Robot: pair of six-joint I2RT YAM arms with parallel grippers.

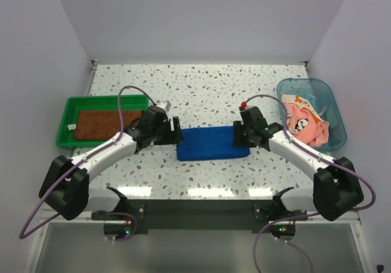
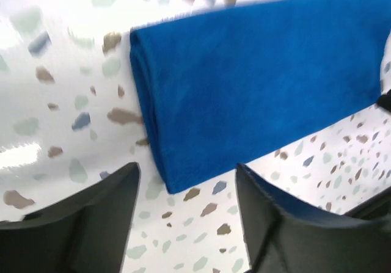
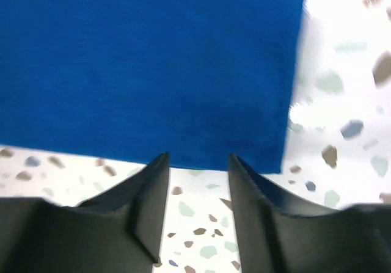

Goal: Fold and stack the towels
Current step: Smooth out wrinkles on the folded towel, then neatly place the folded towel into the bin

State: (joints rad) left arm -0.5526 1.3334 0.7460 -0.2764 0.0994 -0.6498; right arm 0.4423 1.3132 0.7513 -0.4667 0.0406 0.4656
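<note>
Four towels: blue towel [image 1: 211,143], brown towel [image 1: 101,125], pink towel [image 1: 308,132], orange towel [image 1: 303,102]; one tray [image 1: 67,111]; one tub [image 1: 325,91]; two arms: left arm [image 1: 104,154], right arm [image 1: 299,148].

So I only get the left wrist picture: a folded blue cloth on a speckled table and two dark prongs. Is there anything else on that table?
Observer: Yes. From above, a green tray sits on the left with a rust-brown towel lying flat in it.
Operator: And on the other side?
Observer: A clear blue tub on the right holds a crumpled pink towel.
Operator: Is a second arm near my blue cloth?
Observer: Yes. The right gripper is at the right end of the blue towel, with its fingers apart and nothing held.
</note>
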